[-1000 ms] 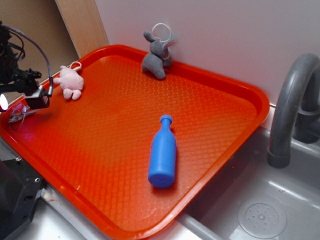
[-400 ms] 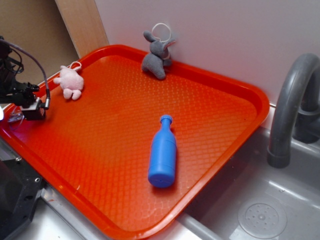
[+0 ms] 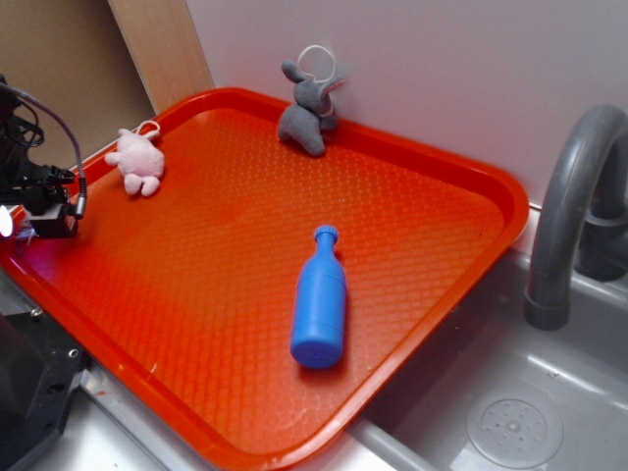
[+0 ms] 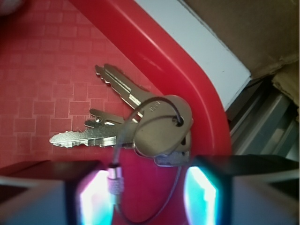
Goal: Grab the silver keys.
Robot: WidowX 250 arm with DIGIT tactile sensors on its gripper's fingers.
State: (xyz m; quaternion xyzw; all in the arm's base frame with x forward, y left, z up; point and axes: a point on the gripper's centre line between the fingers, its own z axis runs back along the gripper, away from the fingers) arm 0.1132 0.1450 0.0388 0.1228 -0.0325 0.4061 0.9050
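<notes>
While jaws gape wide, silver keys (image 4: 140, 124) lie btwn them, untouched.

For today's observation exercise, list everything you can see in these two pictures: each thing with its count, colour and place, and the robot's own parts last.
tray: one, red-orange, beside the sink, holding the other things
keys: one bunch on a wire ring, dull silver, lying in the tray's corner against its rim
bottle: one, blue, lying on its side in the middle of the tray
pink plush toy: one, pink, near the tray's left edge
grey plush toy: one, grey, at the tray's far rim against the wall
faucet: one, grey, right of the tray
sink: one, grey, bottom right
gripper: one, black with lit pads, open just above the keys
</notes>
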